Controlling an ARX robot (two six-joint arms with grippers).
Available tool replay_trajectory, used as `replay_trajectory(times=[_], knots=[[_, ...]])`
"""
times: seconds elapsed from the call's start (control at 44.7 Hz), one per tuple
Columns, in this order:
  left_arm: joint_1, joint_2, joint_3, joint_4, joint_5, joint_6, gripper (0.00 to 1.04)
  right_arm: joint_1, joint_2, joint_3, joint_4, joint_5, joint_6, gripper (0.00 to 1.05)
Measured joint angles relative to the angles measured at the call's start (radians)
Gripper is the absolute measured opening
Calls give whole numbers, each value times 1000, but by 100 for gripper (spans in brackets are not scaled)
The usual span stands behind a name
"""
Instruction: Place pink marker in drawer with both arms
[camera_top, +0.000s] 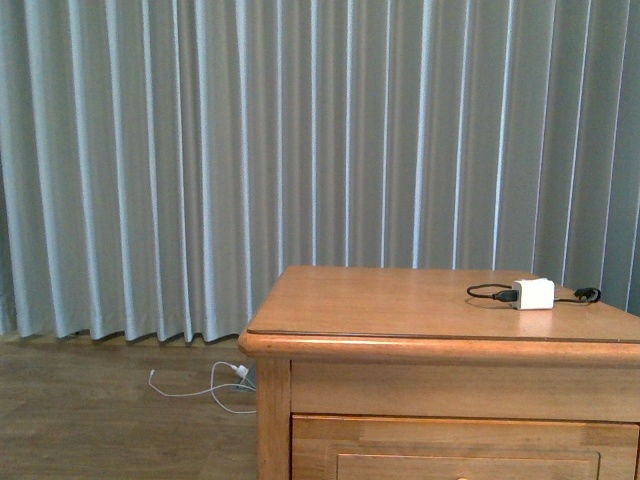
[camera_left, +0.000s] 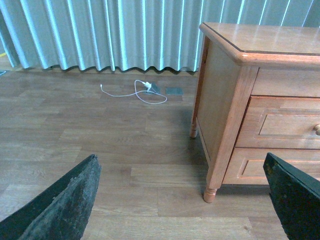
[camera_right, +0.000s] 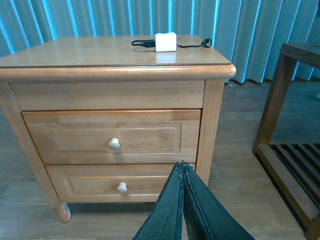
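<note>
The pink marker is out of view in every frame. The drawer (camera_right: 112, 137) is the upper one of a wooden nightstand, shut, with a round pale knob; its front also shows in the left wrist view (camera_left: 285, 122) and at the bottom of the front view (camera_top: 460, 450). My right gripper (camera_right: 182, 167) is shut with nothing in it, low in front of the nightstand's right leg. My left gripper (camera_left: 180, 165) is open and empty above the floor, left of the nightstand. Neither arm shows in the front view.
A white charger block (camera_right: 165, 42) with a black cable lies on the nightstand top (camera_top: 400, 300). A lower drawer (camera_right: 120, 182) is shut beneath. A dark wooden rack (camera_right: 287, 125) stands to the right. A white cable (camera_left: 142, 92) lies on the floor by the curtain (camera_top: 300, 130).
</note>
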Motion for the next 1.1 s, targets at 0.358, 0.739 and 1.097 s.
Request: replay_trajectory(times=[0.358, 0.739, 1.097], knots=[[0, 0, 0, 0, 0, 0, 99, 0, -111, 0, -108, 0, 0, 1], [0, 0, 0, 0, 0, 0, 99, 0, -285, 1, -289, -1, 0, 1], [0, 0, 0, 0, 0, 0, 99, 0, -285, 1, -289, -1, -2, 55]])
